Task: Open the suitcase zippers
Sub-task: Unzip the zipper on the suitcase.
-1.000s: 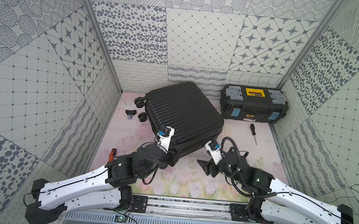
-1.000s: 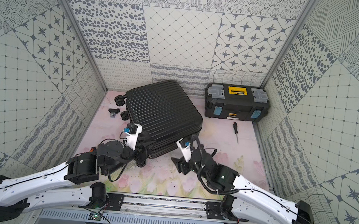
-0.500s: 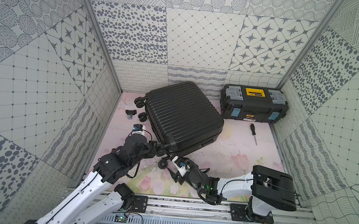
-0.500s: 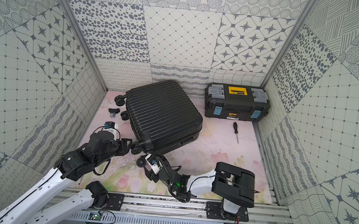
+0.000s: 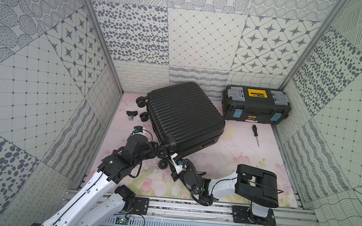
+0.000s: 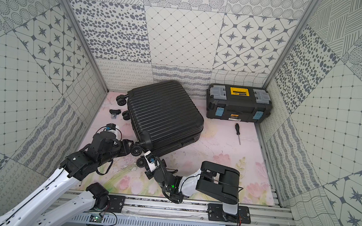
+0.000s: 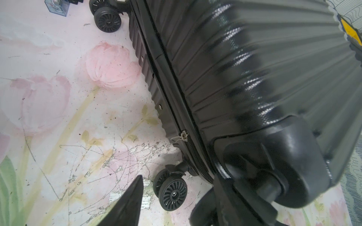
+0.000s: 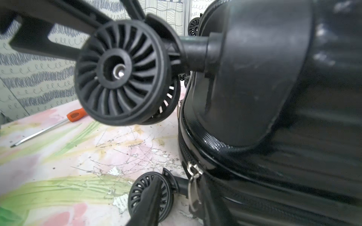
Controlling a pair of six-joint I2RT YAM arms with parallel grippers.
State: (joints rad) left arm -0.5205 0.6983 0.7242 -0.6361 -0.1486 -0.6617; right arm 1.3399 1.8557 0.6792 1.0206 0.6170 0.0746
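Two black grippers are sitting low over the pink floral tabletop [image 5: 239,150], both at the nearest corner of the large black ribbed hard-shell suitcase [image 5: 184,116]. The left gripper [image 5: 154,151] is resting just beside the upper black caster wheel [image 5: 162,154] of that corner with its jaws standing apart. One pointed finger [image 7: 129,203] is showing clear of the case, and whether the other is touching the wheel I cannot tell. The right gripper [image 5: 170,159] is hovering beside the lower caster wheel [image 5: 163,164]. One dark finger [image 8: 148,201] is crossing in front of that wheel, near the small silver zipper pull [image 8: 193,187]. Its partner is showing against the black shell, and these jaws are slightly apart.

That pull is hanging from the thin black zipper track [image 7: 194,154], which is running along the narrow side seam close to this corner. An orange-handled screwdriver [image 8: 75,115] is lying on the tabletop apart from the case.

Farther back, the suitcase is lying flat on its broad side toward the back left, lid down. A small black part with a clear block [image 5: 131,115] is lying near its far wheels. A black-handled screwdriver [image 5: 255,135] is lying to its right, and a black toolbox with a yellow and grey lid [image 5: 255,104] is standing against the back wall.
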